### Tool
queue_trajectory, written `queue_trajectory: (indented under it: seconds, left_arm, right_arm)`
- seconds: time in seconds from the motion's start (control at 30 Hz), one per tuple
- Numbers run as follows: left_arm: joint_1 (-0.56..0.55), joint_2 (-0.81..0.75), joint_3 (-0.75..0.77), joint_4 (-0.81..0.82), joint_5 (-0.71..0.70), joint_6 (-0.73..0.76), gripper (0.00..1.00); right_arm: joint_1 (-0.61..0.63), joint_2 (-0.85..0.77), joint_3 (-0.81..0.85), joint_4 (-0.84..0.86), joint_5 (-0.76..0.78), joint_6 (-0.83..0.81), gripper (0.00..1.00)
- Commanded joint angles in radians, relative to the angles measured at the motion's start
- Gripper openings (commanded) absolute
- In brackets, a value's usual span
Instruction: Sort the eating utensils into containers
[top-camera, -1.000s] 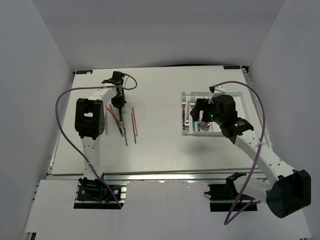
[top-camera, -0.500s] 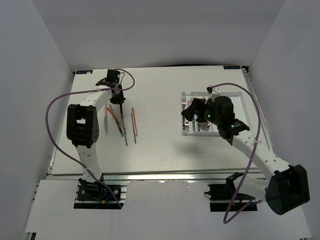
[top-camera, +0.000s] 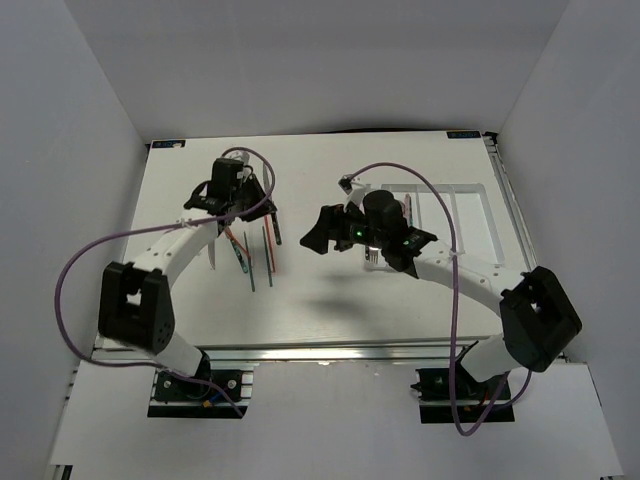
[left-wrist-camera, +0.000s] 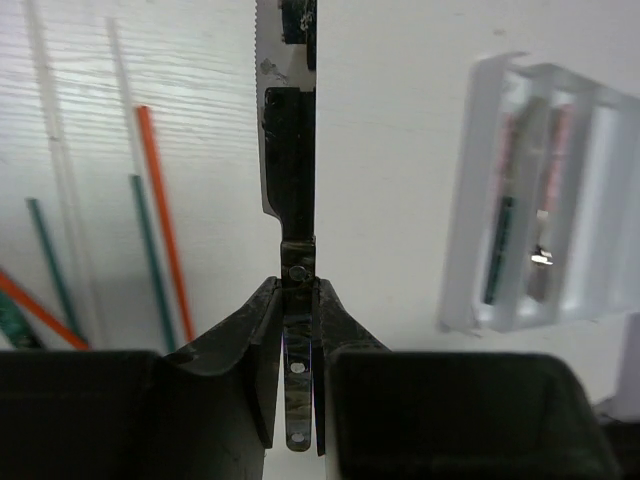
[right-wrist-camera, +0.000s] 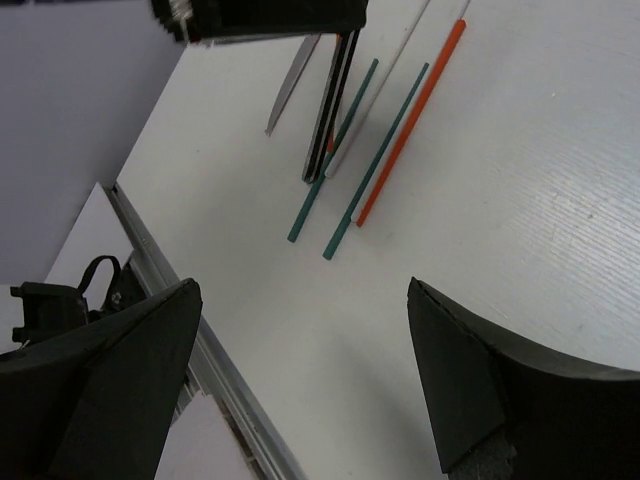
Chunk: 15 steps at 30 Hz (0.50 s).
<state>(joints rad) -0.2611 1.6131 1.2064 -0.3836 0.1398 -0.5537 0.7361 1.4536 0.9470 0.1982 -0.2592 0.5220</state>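
Note:
My left gripper is shut on the dark riveted handle of a serrated knife and holds it above the table; in the top view the gripper is over the chopsticks and the knife points toward the far side. Green and red chopsticks lie on the table at the left. The white tray sits at the right with several utensils in its left compartments. My right gripper is wide open and empty over bare table between the chopsticks and the tray.
The right arm lies across the tray's left part. More thin sticks lie left of the chopsticks. The table's metal front rail runs well in front of the right gripper. White walls enclose the table.
The right gripper left the tray and moved left to the table's middle. The left arm swung round, its gripper shifting right above the chopsticks with the knife in it.

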Motion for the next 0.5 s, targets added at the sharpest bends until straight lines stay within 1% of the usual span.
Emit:
queue_trajectory:
  seconds: [0.0, 0.07, 0.13, 0.17, 0.33, 0.37, 0.47]
  left_arm:
    - [-0.042, -0.198, -0.100, 0.230, 0.078, -0.167, 0.00]
    - [-0.062, -0.243, -0.158, 0.279, 0.099, -0.224, 0.00]
    - [-0.079, -0.271, -0.177, 0.343, 0.138, -0.262, 0.00]
    - [-0.084, -0.271, -0.180, 0.356, 0.148, -0.270, 0.00]
    - [-0.102, -0.275, -0.165, 0.356, 0.207, -0.276, 0.00]
    - [-0.105, -0.283, -0.169, 0.367, 0.210, -0.279, 0.00]
    - [-0.110, -0.305, -0.186, 0.368, 0.221, -0.285, 0.00]
  right_arm:
    - [0.014, 0.019, 0.032, 0.096, -0.005, 0.009, 0.87]
    - [0.037, 0.051, 0.076, 0.089, 0.008, -0.020, 0.87]
    - [0.051, 0.082, 0.114, 0.040, 0.035, -0.040, 0.86]
    - [0.054, 0.091, 0.149, 0.021, 0.057, -0.048, 0.86]
    - [0.060, 0.136, 0.223, -0.052, 0.083, -0.083, 0.81]
    - [0.062, 0.139, 0.243, -0.063, 0.092, -0.089, 0.80]
    - [0.063, 0.146, 0.265, -0.092, 0.104, -0.106, 0.69]
